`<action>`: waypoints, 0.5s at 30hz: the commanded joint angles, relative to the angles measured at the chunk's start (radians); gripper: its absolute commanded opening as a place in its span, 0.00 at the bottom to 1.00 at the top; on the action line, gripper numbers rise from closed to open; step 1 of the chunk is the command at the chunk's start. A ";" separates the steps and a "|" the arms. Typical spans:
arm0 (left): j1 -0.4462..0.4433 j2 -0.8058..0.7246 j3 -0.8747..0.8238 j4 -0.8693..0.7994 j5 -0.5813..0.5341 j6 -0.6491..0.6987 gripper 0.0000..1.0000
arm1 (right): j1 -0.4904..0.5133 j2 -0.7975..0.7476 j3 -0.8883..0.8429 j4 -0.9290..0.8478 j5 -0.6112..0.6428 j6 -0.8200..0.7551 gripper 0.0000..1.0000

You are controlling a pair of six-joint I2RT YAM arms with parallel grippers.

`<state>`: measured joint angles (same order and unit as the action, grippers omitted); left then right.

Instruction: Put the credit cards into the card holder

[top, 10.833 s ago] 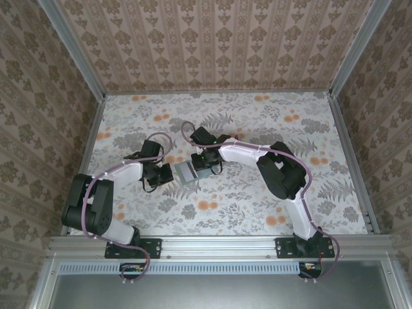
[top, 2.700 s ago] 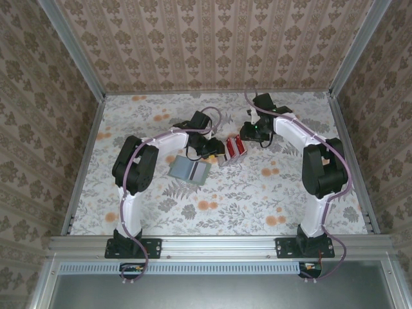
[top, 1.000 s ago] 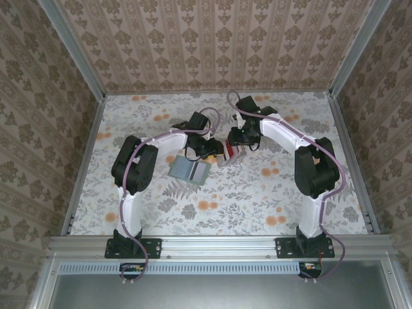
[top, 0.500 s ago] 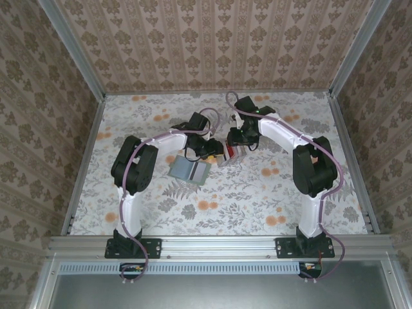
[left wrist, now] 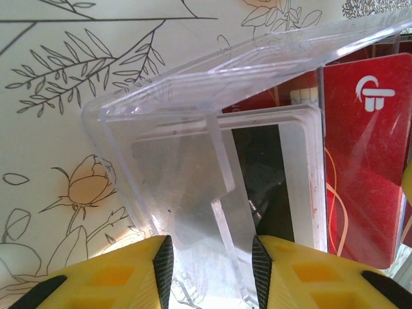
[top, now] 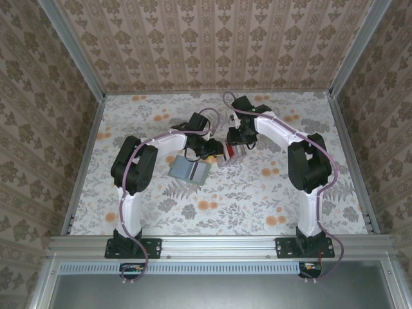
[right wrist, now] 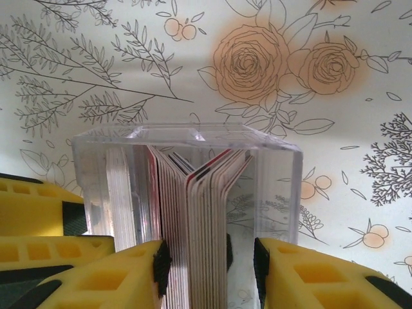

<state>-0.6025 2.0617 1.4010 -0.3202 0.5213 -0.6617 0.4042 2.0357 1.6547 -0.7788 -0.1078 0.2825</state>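
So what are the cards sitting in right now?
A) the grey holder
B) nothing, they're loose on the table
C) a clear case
C: the cards stand on edge, packed inside a clear case, while the grey holder lies flat off to one side of it.

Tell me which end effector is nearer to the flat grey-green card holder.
Left. The left end effector sits just past the far right corner of the card holder, gripping the clear box; the right end effector is over that box's other side, farther off.
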 commanded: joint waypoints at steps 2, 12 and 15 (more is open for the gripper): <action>-0.008 -0.011 -0.017 -0.016 -0.004 -0.013 0.40 | 0.012 0.003 0.017 -0.035 -0.006 -0.013 0.43; -0.008 -0.006 -0.014 -0.010 -0.003 -0.014 0.40 | 0.012 -0.053 0.020 -0.039 -0.011 -0.008 0.43; -0.008 -0.006 -0.015 -0.010 -0.003 -0.013 0.40 | 0.012 -0.060 0.020 -0.040 -0.012 -0.006 0.43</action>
<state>-0.6025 2.0617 1.4010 -0.3202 0.5213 -0.6617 0.4091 2.0239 1.6562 -0.7883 -0.1093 0.2829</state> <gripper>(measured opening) 0.403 0.424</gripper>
